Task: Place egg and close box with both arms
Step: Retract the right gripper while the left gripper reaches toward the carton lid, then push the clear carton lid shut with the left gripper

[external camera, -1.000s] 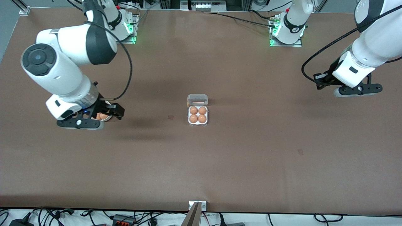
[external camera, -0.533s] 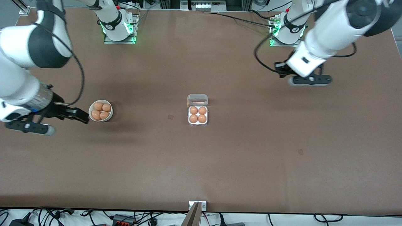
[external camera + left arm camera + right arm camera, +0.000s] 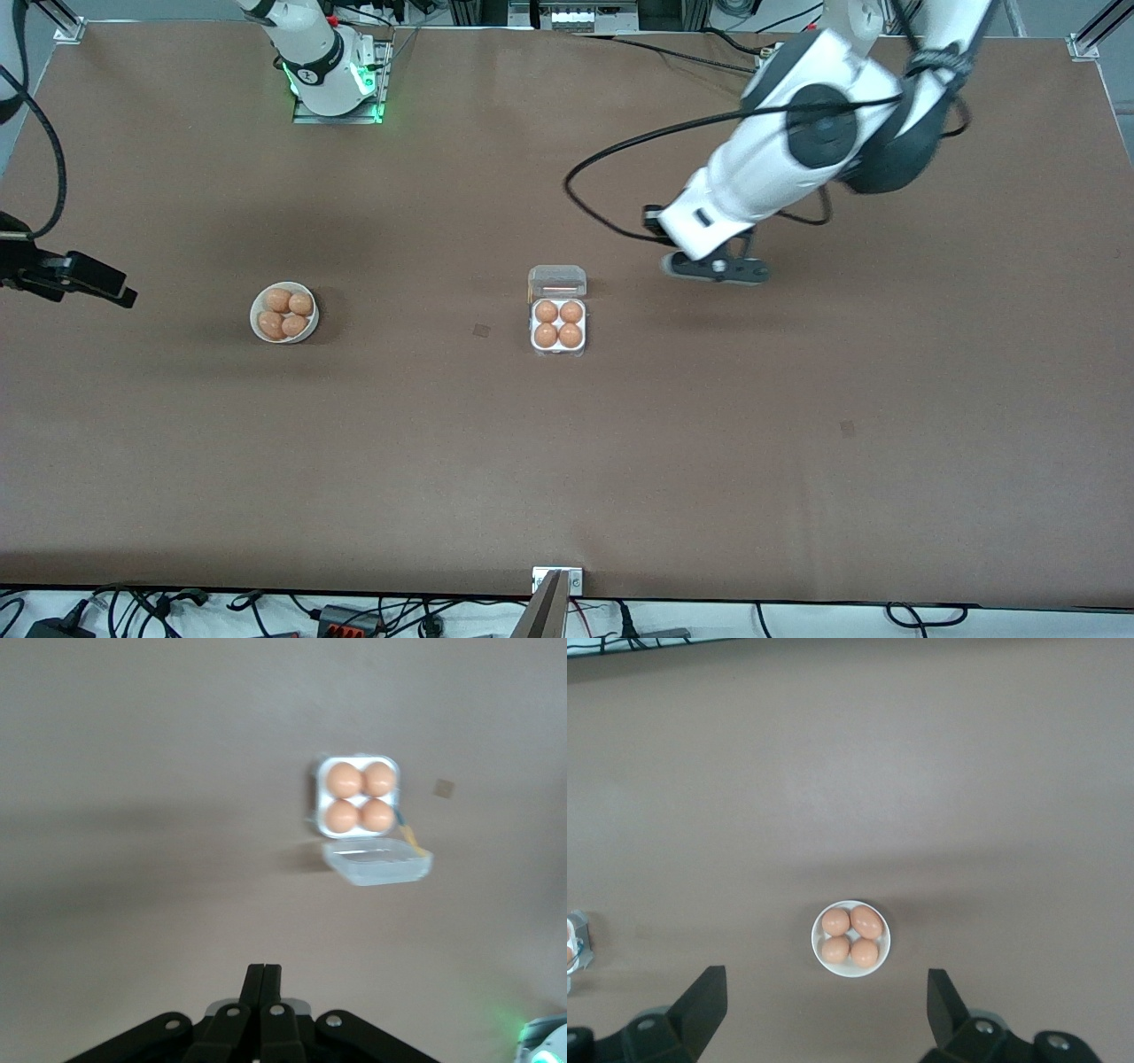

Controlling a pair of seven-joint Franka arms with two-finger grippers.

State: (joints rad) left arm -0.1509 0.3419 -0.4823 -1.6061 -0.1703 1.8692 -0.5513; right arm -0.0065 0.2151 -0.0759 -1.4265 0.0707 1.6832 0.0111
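Near the middle of the table (image 3: 797,461), the box (image 3: 558,335) is sitting with its clear lid (image 3: 557,281) hinged open and lying flat on the side toward the robots' bases. All 4 cells are holding orange-brown eggs (image 3: 547,311), so an egg is already resting in each cell while the lid is not yet closed. In the left wrist view the same box (image 3: 358,797) is showing its 4 eggs, with the open lid (image 3: 377,860) lying just beside the tray.

Toward the right arm's end of the table, a round white bowl (image 3: 305,332) is holding 4 more eggs (image 3: 278,299). The right wrist view is looking straight down on this bowl (image 3: 817,943).

The left gripper (image 3: 713,268) is hanging over bare table toward the left arm's end from the box lid, apart from it. In the left wrist view its fingers (image 3: 263,992) are pressed together with nothing between them.

The right gripper (image 3: 66,275) is hovering at the edge of the table at the right arm's end, well apart from the bowl. Its fingers (image 3: 700,1005) are spread wide in the right wrist view and are holding nothing.
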